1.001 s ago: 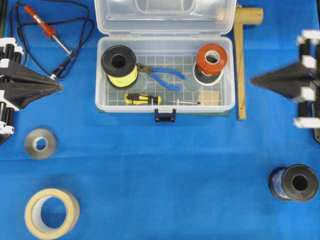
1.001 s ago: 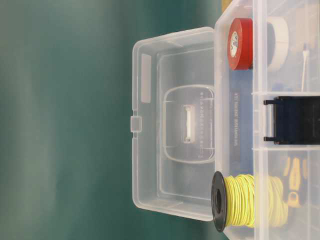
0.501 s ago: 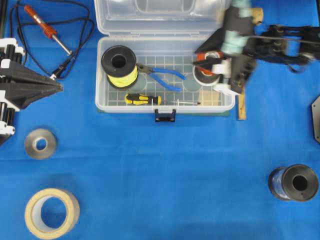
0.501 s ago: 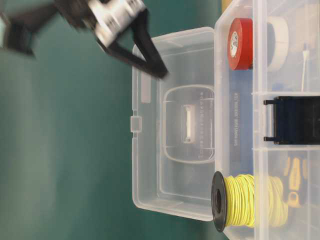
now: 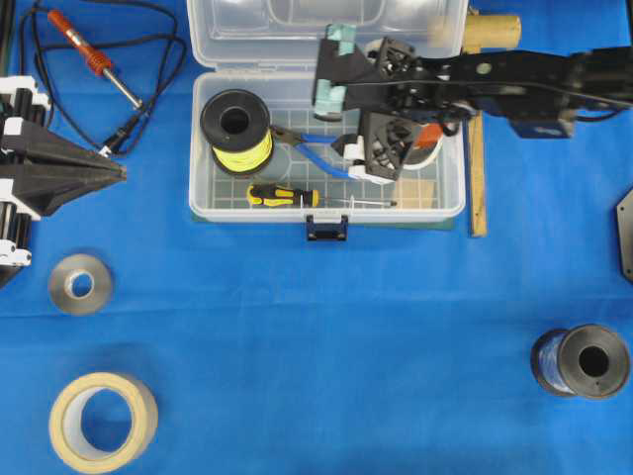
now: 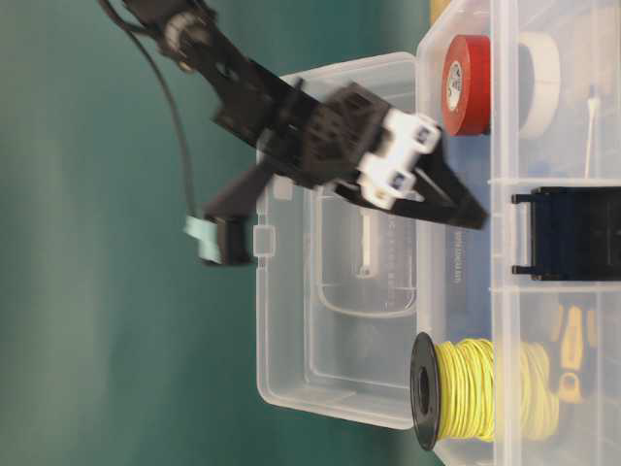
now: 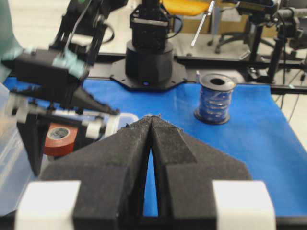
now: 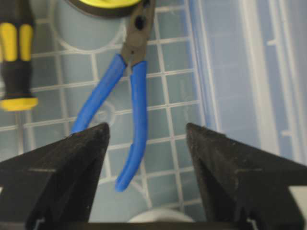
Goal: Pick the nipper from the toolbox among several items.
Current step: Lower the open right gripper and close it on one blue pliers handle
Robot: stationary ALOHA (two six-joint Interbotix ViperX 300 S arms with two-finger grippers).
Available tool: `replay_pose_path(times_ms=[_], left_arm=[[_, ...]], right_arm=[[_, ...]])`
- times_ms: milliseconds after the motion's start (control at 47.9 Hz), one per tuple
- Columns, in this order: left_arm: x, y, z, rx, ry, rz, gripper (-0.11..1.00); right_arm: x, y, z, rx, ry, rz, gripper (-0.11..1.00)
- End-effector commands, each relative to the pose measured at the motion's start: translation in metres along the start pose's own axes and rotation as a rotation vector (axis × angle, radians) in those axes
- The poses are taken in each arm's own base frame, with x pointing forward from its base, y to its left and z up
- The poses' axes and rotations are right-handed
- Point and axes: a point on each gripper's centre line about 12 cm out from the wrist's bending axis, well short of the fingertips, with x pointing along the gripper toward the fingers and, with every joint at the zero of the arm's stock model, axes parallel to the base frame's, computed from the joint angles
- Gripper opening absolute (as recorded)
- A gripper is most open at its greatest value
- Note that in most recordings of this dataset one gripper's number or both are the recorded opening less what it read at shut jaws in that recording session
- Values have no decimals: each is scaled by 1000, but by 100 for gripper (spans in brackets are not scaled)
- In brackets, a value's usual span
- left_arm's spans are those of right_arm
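Observation:
The nipper (image 5: pixel 315 142) lies on the grid floor of the clear toolbox (image 5: pixel 195 183), blue handles pointing right, dark jaws beside the yellow wire spool (image 5: pixel 235 129). My right gripper (image 5: pixel 371 158) is open over the handle ends. In the right wrist view the nipper (image 8: pixel 136 81) lies ahead of the gripper (image 8: pixel 146 128); one handle end sits between the fingertips, the other passes behind the left finger (image 8: pixel 72 163). The screwdriver (image 5: pixel 282 196) lies along the front wall. The red tape (image 5: pixel 432 135) is partly hidden by the arm. My left gripper (image 5: pixel 111 173) is shut and empty at the left edge.
A tan block (image 5: pixel 415 193) sits in the toolbox's right front corner. A soldering iron (image 5: pixel 94 59), a grey roll (image 5: pixel 80 284) and a tan tape roll (image 5: pixel 102 421) lie at the left. A blue wire spool (image 5: pixel 584 361) and a wooden mallet (image 5: pixel 477 129) are at the right.
My right arm has swung left from over the red tape to over the nipper's handles and has come down towards the box. The left arm has not moved.

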Motion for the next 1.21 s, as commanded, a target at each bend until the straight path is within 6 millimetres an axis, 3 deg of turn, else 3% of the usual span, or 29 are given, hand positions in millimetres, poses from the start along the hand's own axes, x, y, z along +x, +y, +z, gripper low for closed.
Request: replay_pose_path(times_ms=[0,146,459,542,668,751,960,1189], left_arm=[[2,0,4,-5,-8,0,0],[2,0,2,-6,-2,1,0],[2,0,1,-9,6,-1,0],[2,0,1,-11,6,-1,0],[2,0,1,-11,5,-1,0],[2,0,2,-11,3,-1,0],[1,0,2,-12,5,-1,0],[1,0,1,-14,9,0,0]], right_arm=[[3,-3,10,1,-18,-5,65],[24,-7,3,8,20,-10,65],[47,-7,-11,-1,77,-9,63],[47,-4,-11,-11,80,-6,51],[46,-1,-10,-16,78,-2,15],[45,-1,-10,-18,78,-2,13],[23,-3,7,-27,15,-5,13],[-34,-16,36,-8,-98,-26,13]])
